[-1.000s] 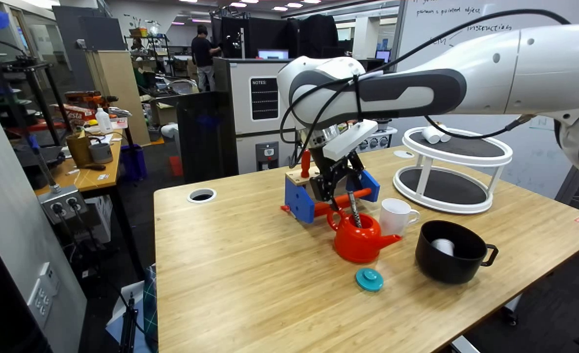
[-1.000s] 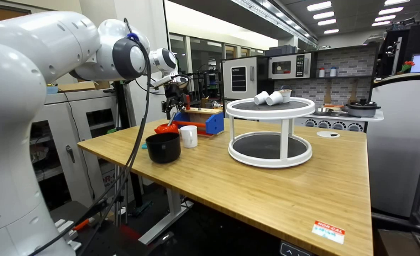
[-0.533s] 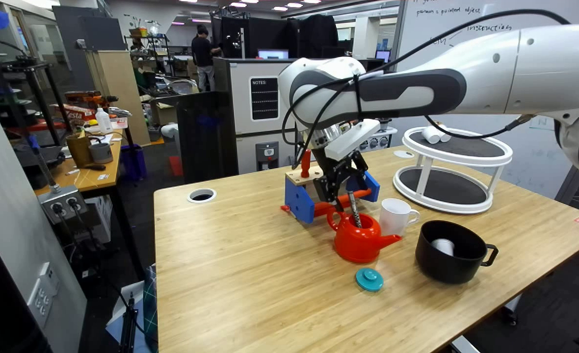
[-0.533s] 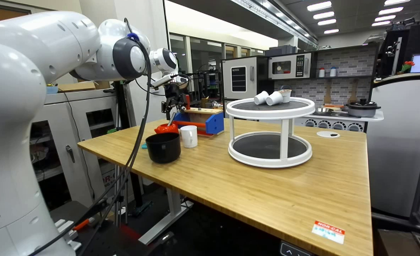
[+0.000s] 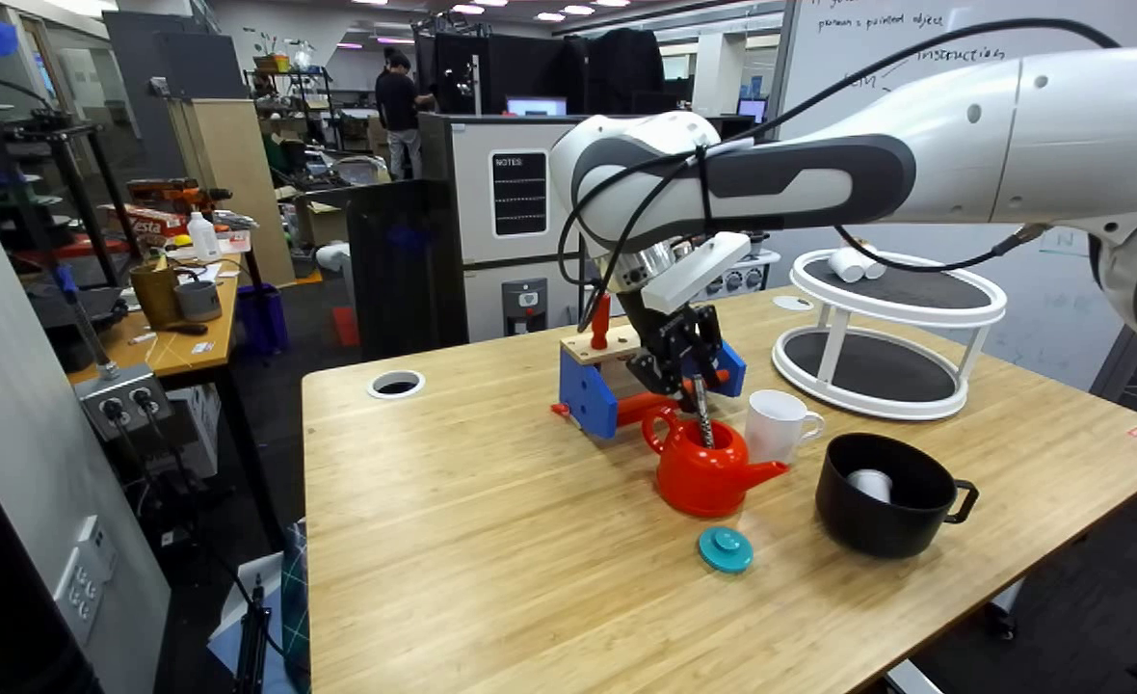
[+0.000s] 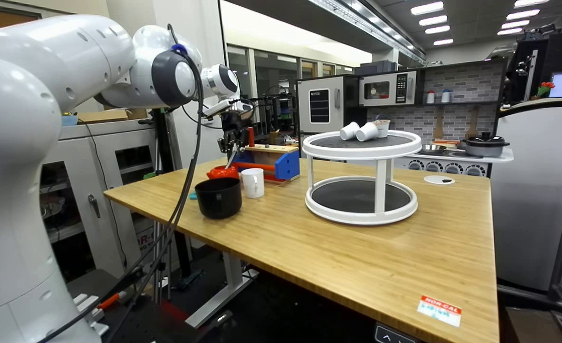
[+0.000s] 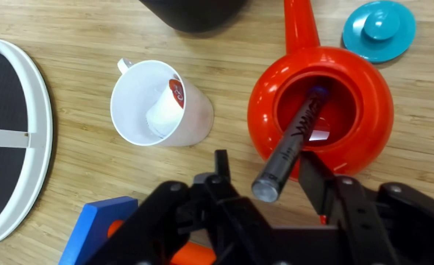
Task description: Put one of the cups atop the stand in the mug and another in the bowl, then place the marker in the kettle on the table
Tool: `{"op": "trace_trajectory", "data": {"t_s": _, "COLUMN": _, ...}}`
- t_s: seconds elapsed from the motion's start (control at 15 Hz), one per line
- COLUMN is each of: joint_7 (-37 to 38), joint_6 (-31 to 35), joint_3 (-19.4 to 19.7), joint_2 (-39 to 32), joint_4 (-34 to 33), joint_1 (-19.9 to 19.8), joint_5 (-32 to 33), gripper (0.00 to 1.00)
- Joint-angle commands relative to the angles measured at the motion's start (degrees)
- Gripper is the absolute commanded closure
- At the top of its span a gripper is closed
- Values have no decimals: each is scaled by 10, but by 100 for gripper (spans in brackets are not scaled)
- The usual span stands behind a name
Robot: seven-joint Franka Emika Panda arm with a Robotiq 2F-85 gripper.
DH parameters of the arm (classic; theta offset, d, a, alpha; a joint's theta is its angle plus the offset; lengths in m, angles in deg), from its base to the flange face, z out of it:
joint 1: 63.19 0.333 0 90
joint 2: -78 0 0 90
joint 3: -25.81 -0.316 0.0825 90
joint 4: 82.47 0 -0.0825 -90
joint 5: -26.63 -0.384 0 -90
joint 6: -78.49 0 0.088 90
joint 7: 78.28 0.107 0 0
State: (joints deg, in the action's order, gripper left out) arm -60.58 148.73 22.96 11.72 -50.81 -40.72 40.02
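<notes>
1. Your gripper (image 7: 264, 158) has shifted slightly rightward in an exterior view since the earlier frame, and the exposed top of the marker (image 5: 704, 414) has shifted right with it; the kettle (image 5: 699, 487), just right of the frame's centre, has stayed put.

2. Your fingers (image 7: 318, 180) are spread and pinch nothing; in the wrist view, one stands near lower centre, apart from the marker; the other, further right, is just beside it, and you cannot tell whether they touch.

3. The marker leans in the kettle's round mouth, its blue end down inside, its grey end reaching toward lower centre of the wrist view, between your fingers.

4. One white cup (image 7: 163, 114) is inside the mug (image 7: 198, 114), left of centre in the wrist view; another cup (image 5: 870, 485) sits in the black bowl (image 5: 867, 530), lower right in an exterior view; more cups (image 6: 367, 132) lie on the stand (image 6: 362, 153), right of centre in an exterior view.

5. For the task, this suggests your next move is probably to close on the marker and lift it out; the near finger could drag the marker or tip the kettle, so rising along the barrel seems safest; the blue rack (image 7: 90, 228), lower left of the wrist view, deserves care too.
</notes>
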Motion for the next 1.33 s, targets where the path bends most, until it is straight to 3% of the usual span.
{"op": "trace_trajectory", "data": {"t_s": 0.0, "joint_7": 8, "joint_6": -14, "joint_3": -6, "joint_2": 11, "joint_4": 12, "joint_1": -6, "joint_5": -12, "gripper": 78}}
{"op": "trace_trajectory", "data": {"t_s": 0.27, "joint_7": 8, "joint_6": -19, "joint_3": -7, "joint_2": 10, "joint_4": 12, "joint_1": -9, "joint_5": -14, "gripper": 100}}
{"op": "trace_trajectory", "data": {"t_s": 0.4, "joint_7": 8, "joint_6": -22, "joint_3": -7, "joint_2": 10, "joint_4": 12, "joint_1": -10, "joint_5": -15, "gripper": 96}}
{"op": "trace_trajectory", "data": {"t_s": 1.27, "joint_7": 0, "joint_6": -29, "joint_3": -2, "joint_2": 21, "joint_4": 4, "joint_1": 5, "joint_5": -2, "gripper": 96}}
